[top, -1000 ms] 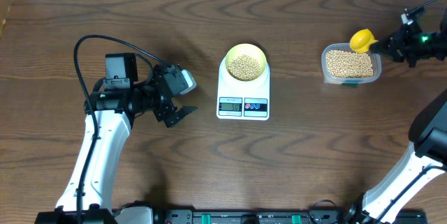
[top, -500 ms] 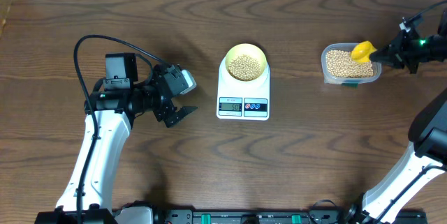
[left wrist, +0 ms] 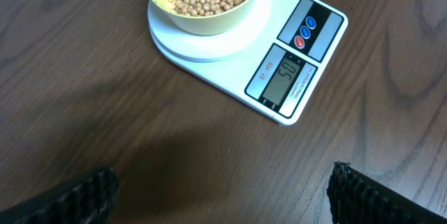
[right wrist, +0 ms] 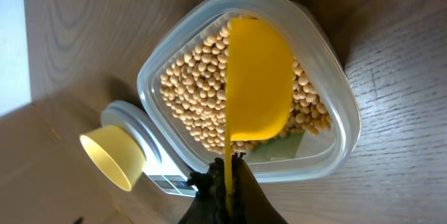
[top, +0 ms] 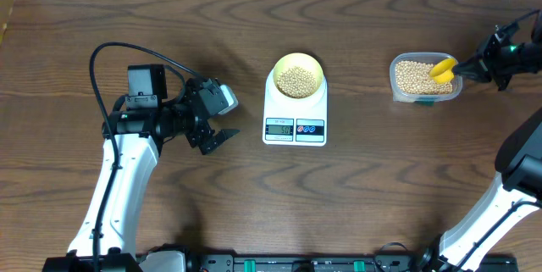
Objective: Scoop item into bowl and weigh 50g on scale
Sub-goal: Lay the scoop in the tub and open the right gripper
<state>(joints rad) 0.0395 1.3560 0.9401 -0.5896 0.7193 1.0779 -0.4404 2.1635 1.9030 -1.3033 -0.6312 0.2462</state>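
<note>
The pale yellow bowl point(top: 297, 76) holds tan beans point(top: 295, 81) and sits on the white scale point(top: 295, 128). In the left wrist view the bowl point(left wrist: 204, 15) is on the scale point(left wrist: 293, 77), whose display reads about 50. My left gripper point(top: 213, 137) is open and empty, above the table left of the scale; its fingertips point(left wrist: 223, 196) frame bare wood. My right gripper point(top: 471, 66) is shut on the handle of the bright yellow scoop point(top: 443, 70), which lies tilted in the clear tub point(top: 426, 79) of beans. In the right wrist view the scoop point(right wrist: 258, 88) sits over the beans point(right wrist: 195, 91).
The clear tub point(right wrist: 328, 140) stands at the right of the table, right of the scale. A black cable point(top: 127, 52) loops above the left arm. The table's far edge meets a pale wall at the top of the overhead view.
My right gripper has moved the yellow scoop from the tub's far rim down into the tub and tilted it. The left arm, bowl and scale have not moved.
</note>
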